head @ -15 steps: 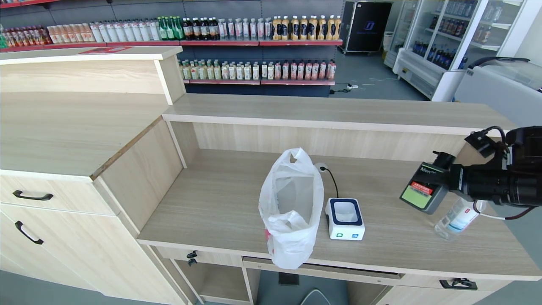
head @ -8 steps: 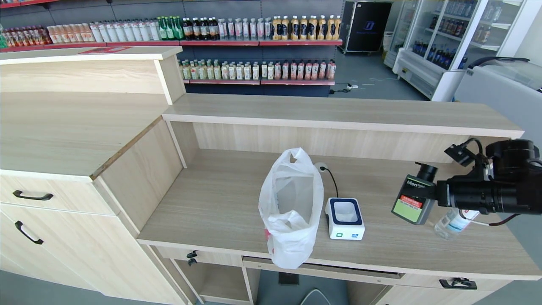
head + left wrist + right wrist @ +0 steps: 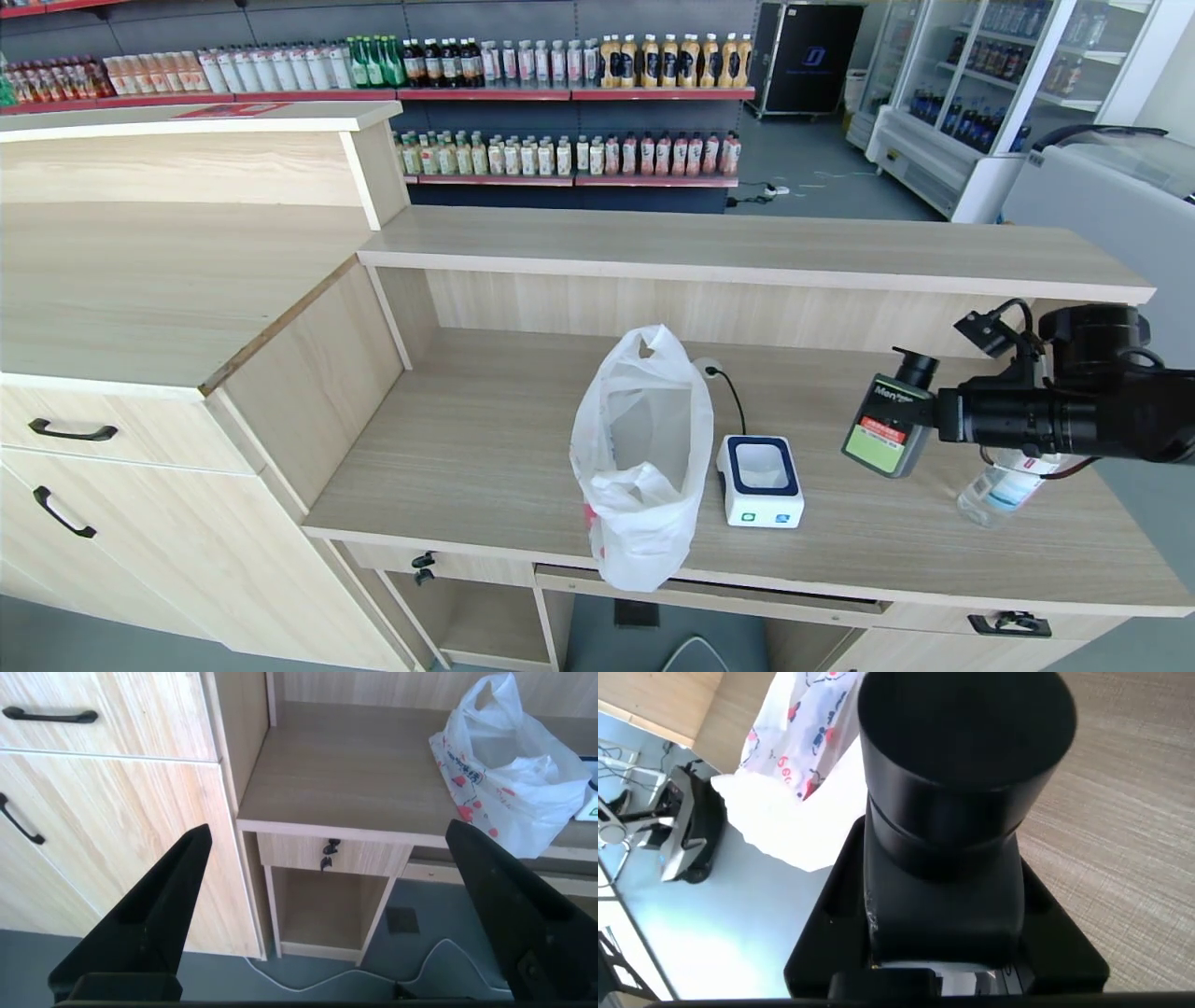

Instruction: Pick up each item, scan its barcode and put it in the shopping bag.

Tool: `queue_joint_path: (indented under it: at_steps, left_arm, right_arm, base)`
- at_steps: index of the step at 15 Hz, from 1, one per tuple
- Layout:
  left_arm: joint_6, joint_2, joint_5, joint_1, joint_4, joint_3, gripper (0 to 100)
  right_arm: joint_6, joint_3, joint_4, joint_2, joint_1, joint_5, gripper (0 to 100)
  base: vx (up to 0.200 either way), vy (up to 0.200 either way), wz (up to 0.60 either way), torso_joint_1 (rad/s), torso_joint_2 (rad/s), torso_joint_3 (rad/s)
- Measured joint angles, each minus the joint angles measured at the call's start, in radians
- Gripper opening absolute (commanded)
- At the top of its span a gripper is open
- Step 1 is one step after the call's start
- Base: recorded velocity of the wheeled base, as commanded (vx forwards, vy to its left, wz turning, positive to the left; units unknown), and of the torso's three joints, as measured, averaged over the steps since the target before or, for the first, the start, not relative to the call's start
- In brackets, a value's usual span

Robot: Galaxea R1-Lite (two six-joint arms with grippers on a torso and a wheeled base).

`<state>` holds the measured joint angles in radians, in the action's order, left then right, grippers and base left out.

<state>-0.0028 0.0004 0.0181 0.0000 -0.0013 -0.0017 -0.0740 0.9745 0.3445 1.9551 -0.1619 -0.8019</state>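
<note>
Bottle (image 3: pixel 887 431) nearer scanner (image 3: pixel 761 481): black cap, green-and-red label.

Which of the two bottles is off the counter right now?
The dark bottle with the green label, held aloft in the right gripper; the clear bottle rests on the counter.

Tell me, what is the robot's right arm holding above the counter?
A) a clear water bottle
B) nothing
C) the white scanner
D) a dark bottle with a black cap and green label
D: the right gripper is shut on the dark bottle in the air, while the clear water bottle and barcode scanner sit on the counter.
</note>
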Motion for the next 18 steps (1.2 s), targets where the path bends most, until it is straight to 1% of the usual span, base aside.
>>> queue_joint_path:
  at_steps: [9, 18]
  left_arm:
    - [0.0, 0.0, 0.0, 0.0, 0.0, 0.0, 100]
    - [0.0, 0.0, 0.0, 0.0, 0.0, 0.0, 100]
  right_arm:
    - [0.005, 0.026, 0.057, 0.069, 0.063, -0.003, 0]
    - [0.001, 0.054, 0.059, 0.11, 0.069, 0.0, 0]
  base:
    - [0.0, 0.0, 0.0, 0.0, 0.0, 0.0]
    - [0.0, 0.0, 0.0, 0.0, 0.0, 0.0]
